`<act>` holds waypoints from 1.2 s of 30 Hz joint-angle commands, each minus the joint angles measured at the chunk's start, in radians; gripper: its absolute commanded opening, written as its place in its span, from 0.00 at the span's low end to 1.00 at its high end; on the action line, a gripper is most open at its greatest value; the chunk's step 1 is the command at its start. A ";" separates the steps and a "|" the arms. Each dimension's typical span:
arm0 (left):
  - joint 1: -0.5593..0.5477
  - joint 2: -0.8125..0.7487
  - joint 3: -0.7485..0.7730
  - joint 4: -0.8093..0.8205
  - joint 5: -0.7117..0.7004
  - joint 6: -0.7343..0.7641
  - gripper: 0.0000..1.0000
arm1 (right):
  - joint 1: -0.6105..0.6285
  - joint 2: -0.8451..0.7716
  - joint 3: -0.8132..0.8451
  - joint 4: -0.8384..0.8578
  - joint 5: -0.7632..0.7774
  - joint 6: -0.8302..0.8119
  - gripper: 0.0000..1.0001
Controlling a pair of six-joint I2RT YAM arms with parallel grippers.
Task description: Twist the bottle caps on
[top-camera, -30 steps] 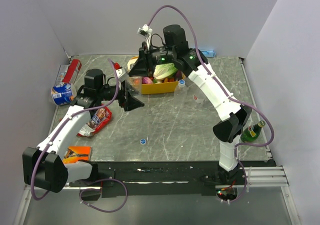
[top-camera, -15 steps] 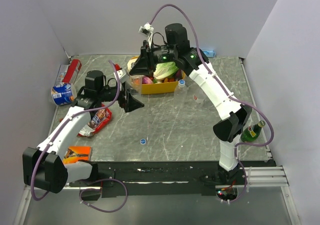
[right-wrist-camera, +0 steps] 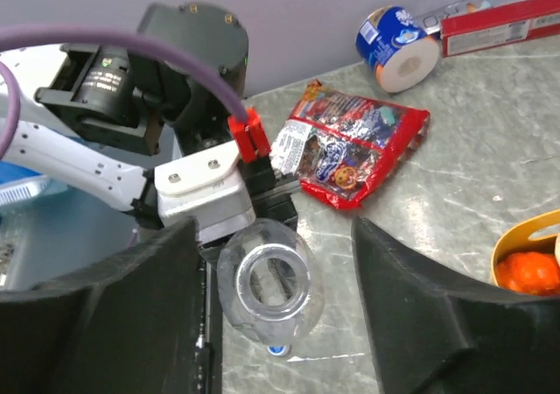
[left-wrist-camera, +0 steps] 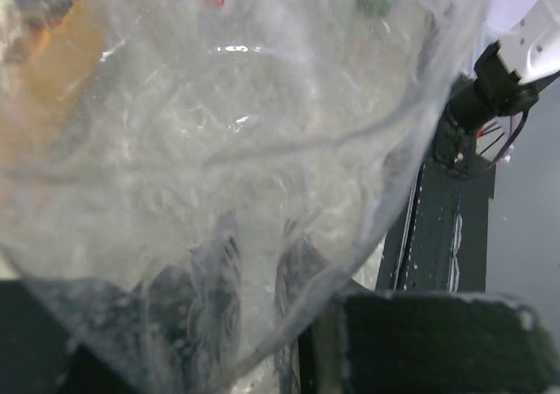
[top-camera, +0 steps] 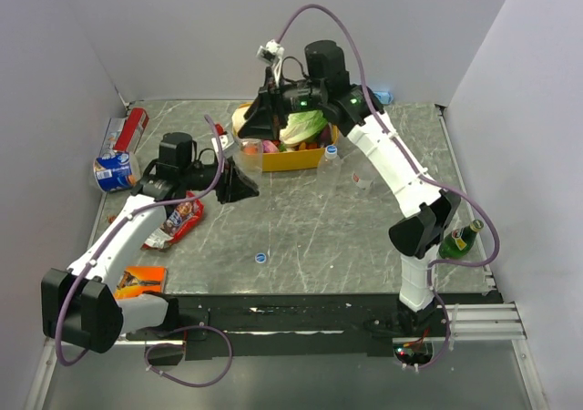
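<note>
Below R pincer [right-wrist-camera: 274, 232], spread wide & empty, uncapped bottle [right-wrist-camera: 265, 282] sits clamped in L pincer [top-camera: 240, 188].

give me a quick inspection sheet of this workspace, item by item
surface: grey marbled tabletop, scuffed, no spill seen
job's things: clear bottle uncapped, upright in the left pincer; one blue cap loose on the table near the front; small bottle with a blue top beside the yellow tub
clutter: yellow tub of produce, snack bag, blue-wrapped paper roll, red box, orange packet, green bottle at the right edge
grippers: left pincer shut on the clear bottle; right pincer open, over its mouth
cables: purple cables looped along both arms, no snag seen
surroundings: pale walls on three sides
</note>
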 commanded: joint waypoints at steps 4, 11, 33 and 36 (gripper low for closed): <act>0.018 -0.118 -0.052 -0.062 -0.120 -0.032 0.02 | -0.128 -0.152 -0.003 0.017 -0.026 -0.160 0.99; 0.148 -0.108 0.004 -0.145 -0.065 -0.059 0.01 | -0.082 -0.373 -0.490 0.003 0.067 -0.534 1.00; 0.197 -0.270 0.017 -0.159 -0.137 -0.042 0.01 | 0.377 -0.048 -0.801 -0.196 0.368 -1.520 0.69; 0.205 -0.299 -0.011 -0.184 -0.131 -0.026 0.01 | 0.383 0.004 -0.766 -0.220 0.370 -1.546 0.69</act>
